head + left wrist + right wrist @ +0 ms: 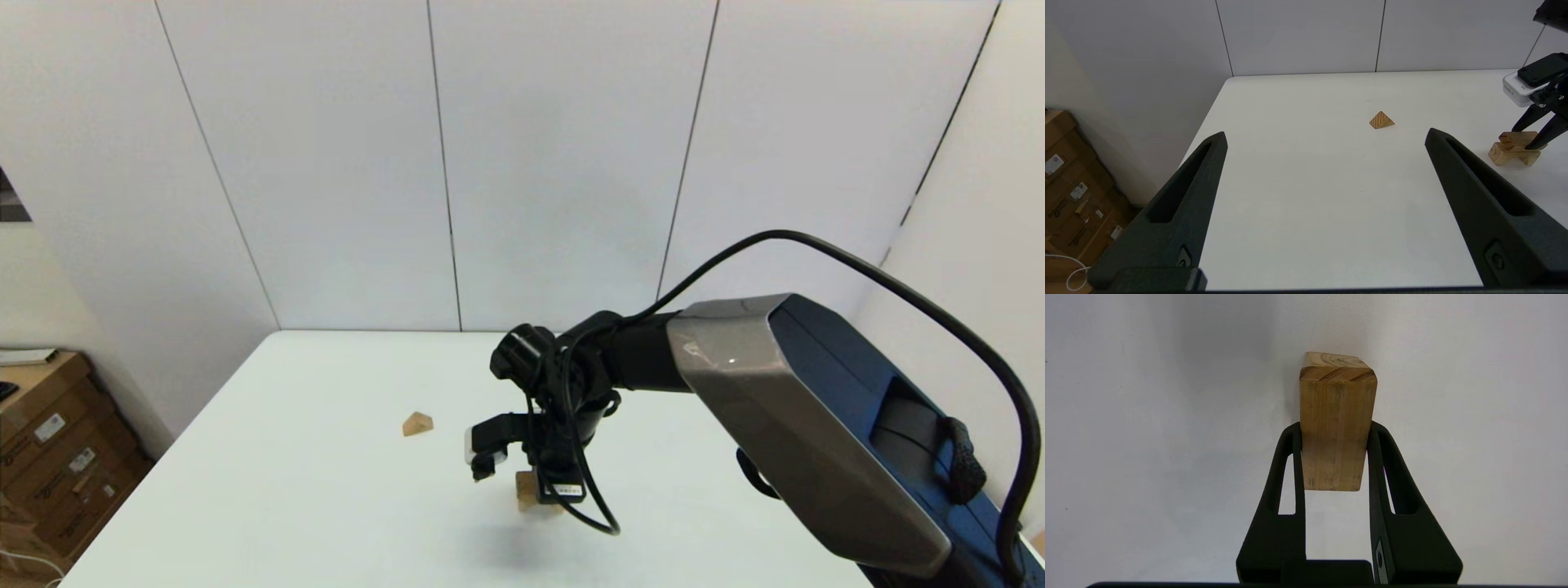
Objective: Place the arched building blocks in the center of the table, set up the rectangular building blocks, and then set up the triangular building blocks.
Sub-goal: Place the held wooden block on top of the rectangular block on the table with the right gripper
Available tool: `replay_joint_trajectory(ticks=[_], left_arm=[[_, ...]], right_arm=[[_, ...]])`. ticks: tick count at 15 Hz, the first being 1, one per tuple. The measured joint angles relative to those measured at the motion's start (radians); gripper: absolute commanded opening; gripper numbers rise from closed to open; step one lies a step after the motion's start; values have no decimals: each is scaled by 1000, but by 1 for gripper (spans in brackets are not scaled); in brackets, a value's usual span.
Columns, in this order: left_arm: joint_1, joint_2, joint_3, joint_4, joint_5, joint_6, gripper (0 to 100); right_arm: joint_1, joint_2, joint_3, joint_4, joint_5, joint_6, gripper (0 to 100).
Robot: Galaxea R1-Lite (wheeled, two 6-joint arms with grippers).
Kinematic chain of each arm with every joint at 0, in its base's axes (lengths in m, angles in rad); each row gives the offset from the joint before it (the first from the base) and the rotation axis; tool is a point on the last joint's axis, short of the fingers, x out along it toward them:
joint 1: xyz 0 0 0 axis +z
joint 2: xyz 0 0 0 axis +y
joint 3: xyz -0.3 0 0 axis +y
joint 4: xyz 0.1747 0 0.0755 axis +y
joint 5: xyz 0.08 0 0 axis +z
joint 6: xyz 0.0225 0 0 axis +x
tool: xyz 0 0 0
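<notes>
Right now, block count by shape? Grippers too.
Arched block: 1, on the table
Rectangular slab: 1, on top of the arch, clamped by the right gripper
Triangular block: 1, alone on the table
Grippers: 2; left gripper open, holding nothing
Total: 3 blocks, 2 grippers

No text, brand, number or sign can be read anywhere. The cardboard boxes [57, 457] beside the table carry small white stickers, and a white label [569, 491] sits on the right arm's wrist unit, but their print is too small to make out.
</notes>
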Motion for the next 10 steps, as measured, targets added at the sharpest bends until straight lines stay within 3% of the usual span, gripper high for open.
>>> replay_joint_trajectory(ticks=[10], left_arm=[[0,0,0,0,0,0,100]], right_arm=[[0,2,0,3,0,0,0]])
